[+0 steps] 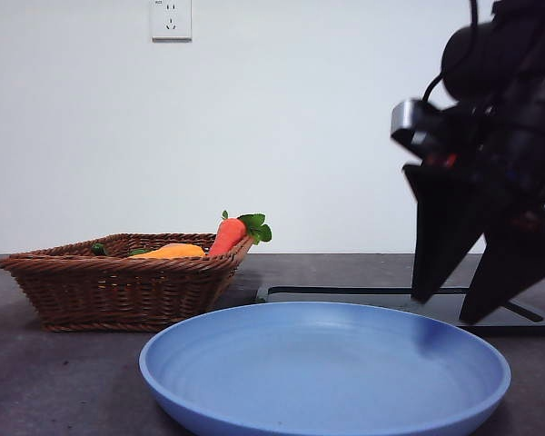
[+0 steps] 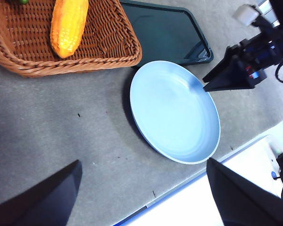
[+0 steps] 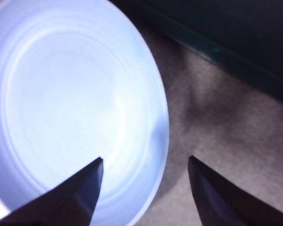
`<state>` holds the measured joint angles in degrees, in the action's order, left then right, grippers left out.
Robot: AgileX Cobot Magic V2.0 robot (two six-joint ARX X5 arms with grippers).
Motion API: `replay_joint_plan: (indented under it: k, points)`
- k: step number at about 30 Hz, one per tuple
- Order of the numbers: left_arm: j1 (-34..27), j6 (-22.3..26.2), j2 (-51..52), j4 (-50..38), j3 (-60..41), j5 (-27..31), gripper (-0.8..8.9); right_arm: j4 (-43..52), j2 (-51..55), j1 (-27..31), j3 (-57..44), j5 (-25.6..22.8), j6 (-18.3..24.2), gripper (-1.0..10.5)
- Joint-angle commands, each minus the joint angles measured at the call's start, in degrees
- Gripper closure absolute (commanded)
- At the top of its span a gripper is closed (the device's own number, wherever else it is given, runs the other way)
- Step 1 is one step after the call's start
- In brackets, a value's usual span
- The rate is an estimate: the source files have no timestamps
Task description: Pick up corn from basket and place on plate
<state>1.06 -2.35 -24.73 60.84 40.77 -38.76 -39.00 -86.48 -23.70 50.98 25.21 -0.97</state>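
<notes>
Corn (image 2: 68,26) lies in basket (image 2: 92,63) — plate (image 2: 174,110) bare; both hands wide, holding nothing.

The front camera sits low, level across the table, the plate (image 1: 324,368) near. The left wrist camera looks down from high, sharing the plate and basket (image 2: 99,56) with it. The right wrist camera hangs close over the plate's rim

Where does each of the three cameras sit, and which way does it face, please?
Front view: low at table height, looking level across the plate to the basket; right gripper hangs at one side.
Left wrist view: high, looking down on the corn and plate; left gripper open.
Right wrist view: close above the plate's rim; own fingers apart.
All share the plate.
</notes>
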Motion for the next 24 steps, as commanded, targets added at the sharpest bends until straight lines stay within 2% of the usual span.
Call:
replay_joint_plan:
  k: [1,7,13,18,24]
  points:
    - [0.11,-0.04,-0.22,-0.63,0.85,-0.22,3.84,0.9,-2.51,-0.92,0.92,-0.85,-0.55,6.9]
    - [0.11,-0.04,-0.22,-0.61,0.85,-0.22,3.84,1.51,-4.9,-1.36,0.92,-1.25,-0.55,7.5]
    - [0.11,-0.04,-0.26,-0.66,0.85,-0.22,3.84,2.16,-4.9,-1.33,0.9,-1.25,-0.52,8.9]
    - [0.11,-0.07,-0.26,-0.66,0.87,-0.22,3.84,2.97,-4.9,-1.27,0.87,-1.25,-0.5,9.4]
    - [0.11,-0.09,-0.31,-0.76,1.14,-0.22,3.85,2.93,-4.81,-1.27,0.9,-1.25,-0.59,9.4]
